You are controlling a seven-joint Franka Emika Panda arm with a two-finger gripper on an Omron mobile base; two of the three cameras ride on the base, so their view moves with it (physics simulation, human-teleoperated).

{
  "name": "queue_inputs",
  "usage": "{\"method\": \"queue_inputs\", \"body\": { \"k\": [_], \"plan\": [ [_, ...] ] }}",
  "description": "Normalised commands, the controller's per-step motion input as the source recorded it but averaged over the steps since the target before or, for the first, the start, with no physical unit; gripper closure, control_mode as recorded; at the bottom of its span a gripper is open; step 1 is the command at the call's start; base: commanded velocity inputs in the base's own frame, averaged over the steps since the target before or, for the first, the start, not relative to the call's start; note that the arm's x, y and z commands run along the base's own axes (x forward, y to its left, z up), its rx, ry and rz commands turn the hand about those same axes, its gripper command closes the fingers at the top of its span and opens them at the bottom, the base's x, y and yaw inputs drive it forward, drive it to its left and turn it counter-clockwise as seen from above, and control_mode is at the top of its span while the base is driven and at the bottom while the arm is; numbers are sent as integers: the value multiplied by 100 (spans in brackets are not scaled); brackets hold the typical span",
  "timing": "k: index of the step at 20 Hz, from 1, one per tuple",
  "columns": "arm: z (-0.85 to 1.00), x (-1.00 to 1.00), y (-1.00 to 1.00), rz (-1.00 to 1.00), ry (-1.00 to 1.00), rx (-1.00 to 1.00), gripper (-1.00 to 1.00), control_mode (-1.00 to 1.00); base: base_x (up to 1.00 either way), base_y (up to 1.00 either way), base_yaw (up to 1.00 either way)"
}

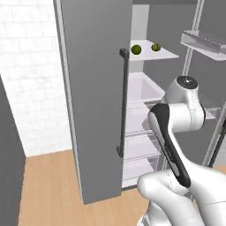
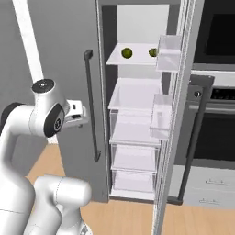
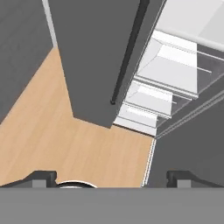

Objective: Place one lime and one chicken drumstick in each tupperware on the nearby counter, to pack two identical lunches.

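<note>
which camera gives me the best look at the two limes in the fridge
The right base view: both limes sit on the top fridge shelf, seen nearly head-on, though a door bin covers the right one's edge. The left base view shows them too, more obliquely past the closed door. The hand view looks at lower drawers and floor.

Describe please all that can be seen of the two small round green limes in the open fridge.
The two small round green limes, one and the other, look smooth and dull-skinned with a faint highlight. They sit apart, not touching, side by side on the top white shelf of the open fridge, toward its front. Only the shelf touches them. The drawers below look clear and hold nothing visible.
</note>
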Motion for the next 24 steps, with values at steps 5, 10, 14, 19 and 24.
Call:
{"method": "queue_inputs", "body": {
  "k": [5,10,14,19,24],
  "plan": [
    [0,0,0,0,0,0,-100,100,-1,-3,-56],
    [0,0,0,0,0,0,-100,100,46,-4,-7],
    [0,0,0,0,0,0,-100,100,79,0,-7],
    [0,0,0,0,0,0,-100,100,56,-16,-4],
    [0,0,0,0,0,0,-100,100,67,-16,0]
  ]
}}
